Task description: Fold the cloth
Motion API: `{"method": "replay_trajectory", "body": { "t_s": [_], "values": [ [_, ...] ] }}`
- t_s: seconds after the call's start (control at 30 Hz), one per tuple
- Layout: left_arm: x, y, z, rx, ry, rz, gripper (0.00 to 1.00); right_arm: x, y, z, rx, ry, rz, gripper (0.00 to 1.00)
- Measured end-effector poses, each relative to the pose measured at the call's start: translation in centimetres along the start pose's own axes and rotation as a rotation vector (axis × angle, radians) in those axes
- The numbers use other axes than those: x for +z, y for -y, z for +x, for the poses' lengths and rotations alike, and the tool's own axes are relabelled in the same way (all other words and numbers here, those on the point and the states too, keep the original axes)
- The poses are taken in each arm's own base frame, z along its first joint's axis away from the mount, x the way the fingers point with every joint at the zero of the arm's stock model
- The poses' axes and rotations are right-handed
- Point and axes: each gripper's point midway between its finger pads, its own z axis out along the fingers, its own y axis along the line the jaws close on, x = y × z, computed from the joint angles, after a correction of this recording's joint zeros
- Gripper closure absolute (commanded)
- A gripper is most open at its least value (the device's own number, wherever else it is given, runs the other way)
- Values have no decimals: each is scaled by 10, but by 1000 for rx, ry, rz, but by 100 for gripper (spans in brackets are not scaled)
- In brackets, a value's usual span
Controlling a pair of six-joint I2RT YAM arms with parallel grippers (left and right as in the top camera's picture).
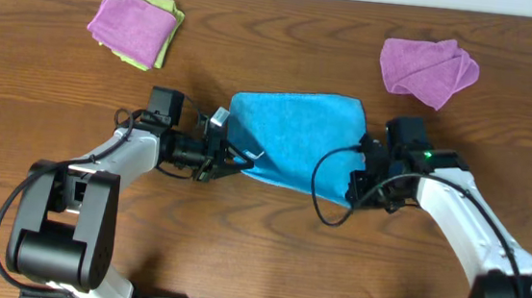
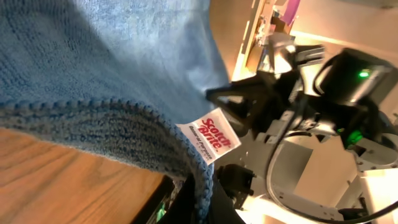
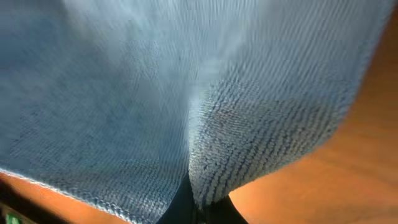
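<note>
Cloth (image 1: 296, 137), bright sky-blue and soft, fills the middle of my overhead view on the brown wooden table (image 1: 238, 253), with both of my arms meeting it along its near edge. My left gripper (image 1: 229, 157) is at the cloth's near left corner. In the left wrist view its dark fingers (image 2: 177, 208) are closed narrow on the stitched hem, and a small white tag (image 2: 212, 140) with red lettering sits just above the pinch. My right gripper (image 1: 360, 181) is at the cloth's near right corner. The right wrist view shows a fold of blue pile bunching down into its fingers (image 3: 180, 211), which are clamped on the fabric. Bare wood shows beneath the cloth in both wrist views. Beyond the cloth's far left corner, well apart, a folded purple cloth (image 1: 134, 24) rests on a lime-green cloth (image 1: 166, 42). Beyond its far right corner lies a crumpled purple cloth (image 1: 427, 69).
</note>
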Motion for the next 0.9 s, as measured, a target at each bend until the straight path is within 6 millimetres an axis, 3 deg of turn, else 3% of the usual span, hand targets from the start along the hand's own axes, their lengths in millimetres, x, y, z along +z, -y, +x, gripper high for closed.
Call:
{"method": "replay_trajectory", "body": {
  "t_s": [0.1,0.27,0.43,0.67,0.9],
  "values": [
    [-2,6,-6,53,27,-6,94,-7,-2,-20,-30,96,5,99],
    [-12,34,-35,178,172,-27,94,-15,-3,-62,-73,267,12,99],
    [-18,26,-55,137,277,-100,94,-24,3,-100,-100,418,62,99],
    [-28,34,-88,214,432,-134,94,-8,12,-124,-108,472,79,99],
    [-30,18,-115,216,516,-160,94,4,11,-152,-137,528,89,99]
  ]
}}
